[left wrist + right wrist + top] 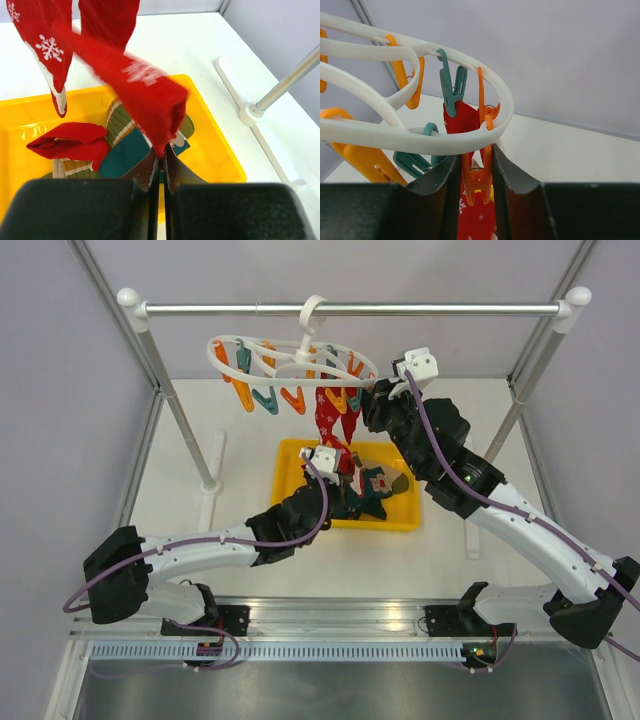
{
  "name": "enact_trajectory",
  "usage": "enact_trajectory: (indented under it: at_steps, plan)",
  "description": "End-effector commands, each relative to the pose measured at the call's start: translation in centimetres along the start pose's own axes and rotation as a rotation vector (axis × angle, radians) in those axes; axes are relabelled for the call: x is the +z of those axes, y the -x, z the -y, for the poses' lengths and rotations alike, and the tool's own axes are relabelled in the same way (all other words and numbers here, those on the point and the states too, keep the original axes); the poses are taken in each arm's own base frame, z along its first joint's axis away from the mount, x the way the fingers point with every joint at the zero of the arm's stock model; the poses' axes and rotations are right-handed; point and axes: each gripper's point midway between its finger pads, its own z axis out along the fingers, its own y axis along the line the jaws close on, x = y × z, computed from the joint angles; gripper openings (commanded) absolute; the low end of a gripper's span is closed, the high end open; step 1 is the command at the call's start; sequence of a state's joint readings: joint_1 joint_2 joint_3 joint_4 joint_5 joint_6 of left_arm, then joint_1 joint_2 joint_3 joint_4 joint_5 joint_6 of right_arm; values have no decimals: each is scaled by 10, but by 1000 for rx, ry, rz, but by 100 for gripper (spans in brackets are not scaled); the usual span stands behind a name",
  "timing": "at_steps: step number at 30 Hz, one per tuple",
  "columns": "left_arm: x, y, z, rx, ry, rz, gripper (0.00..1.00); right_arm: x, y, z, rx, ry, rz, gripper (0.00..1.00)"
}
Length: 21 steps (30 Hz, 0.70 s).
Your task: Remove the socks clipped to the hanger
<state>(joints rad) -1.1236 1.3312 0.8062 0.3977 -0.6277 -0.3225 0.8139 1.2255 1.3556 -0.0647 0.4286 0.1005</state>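
a yellow plastic tray (220,150) of loose socks (122,150) is sitting below the white oval plastic hanger (420,142). the left gripper (160,157) is pinching the tip of the hanging red snowflake sock (150,95); the right gripper (476,165) is squeezing an orange peg (479,177).

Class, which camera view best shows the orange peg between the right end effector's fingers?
The right wrist view: the orange peg sits close up, centred between the fingers of the right end effector, under the rim of the hanger. In the top view it is too small to pick out; the left wrist view shows none of it.
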Motion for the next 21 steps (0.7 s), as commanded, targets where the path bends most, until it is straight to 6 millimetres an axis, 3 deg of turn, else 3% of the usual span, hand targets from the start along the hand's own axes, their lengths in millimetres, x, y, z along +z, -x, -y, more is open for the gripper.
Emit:
enact_trajectory:
  at_steps: [1,8,15,21]
  plan:
    - [-5,9,0,-43,10,30,2,0,16,1,18,-11,45,8]
    - [6,6,-15,-44,62,14,2,-3,18,2,25,-7,50,6]
    - [28,-11,-67,-166,140,-85,2,-6,19,2,24,-4,51,6]
    - [39,-33,-96,-192,196,-164,2,-8,22,3,24,-2,55,6]
